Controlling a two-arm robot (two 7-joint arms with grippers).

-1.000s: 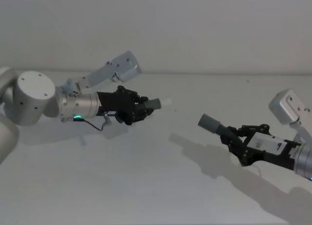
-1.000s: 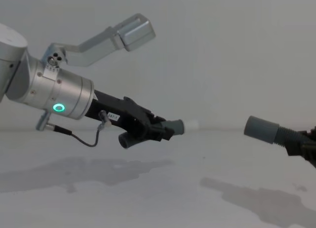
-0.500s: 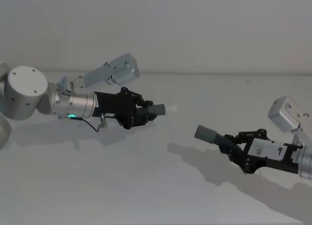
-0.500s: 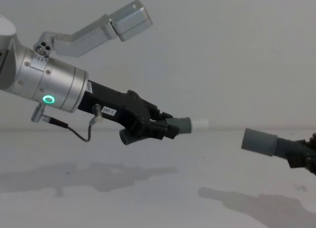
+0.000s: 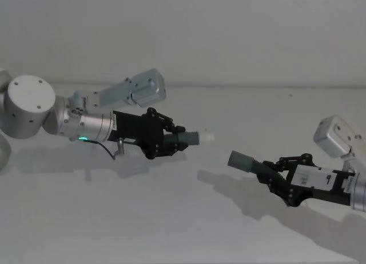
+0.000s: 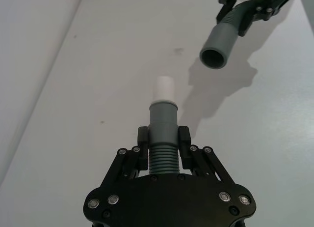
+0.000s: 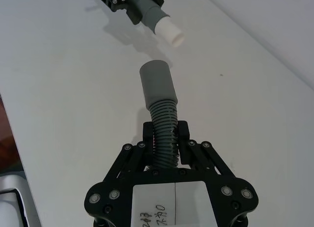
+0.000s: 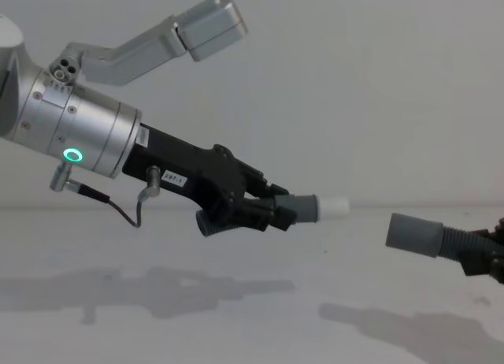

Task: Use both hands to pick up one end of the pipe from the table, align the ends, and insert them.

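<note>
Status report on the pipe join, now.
Left gripper shut on white-tipped piece, right gripper shut on cuffed piece. Both held above the table. Ends apart, not inserted. Gap between them clear.

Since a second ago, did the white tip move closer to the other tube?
Yes. In the chest view the white tip has moved right toward the grey cuff, narrowing the gap against the table's back edge; they are not touching yet.

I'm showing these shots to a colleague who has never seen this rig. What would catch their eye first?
Probably the two black two-fingered grippers facing each other above the plain white table, each clamping a ribbed dark grey pipe piece. The left gripper, on a silver arm with a green ring light, points a narrow white tip to the right. The right gripper aims a wide smooth grey cuff back at it, with an open gap between them.
</note>
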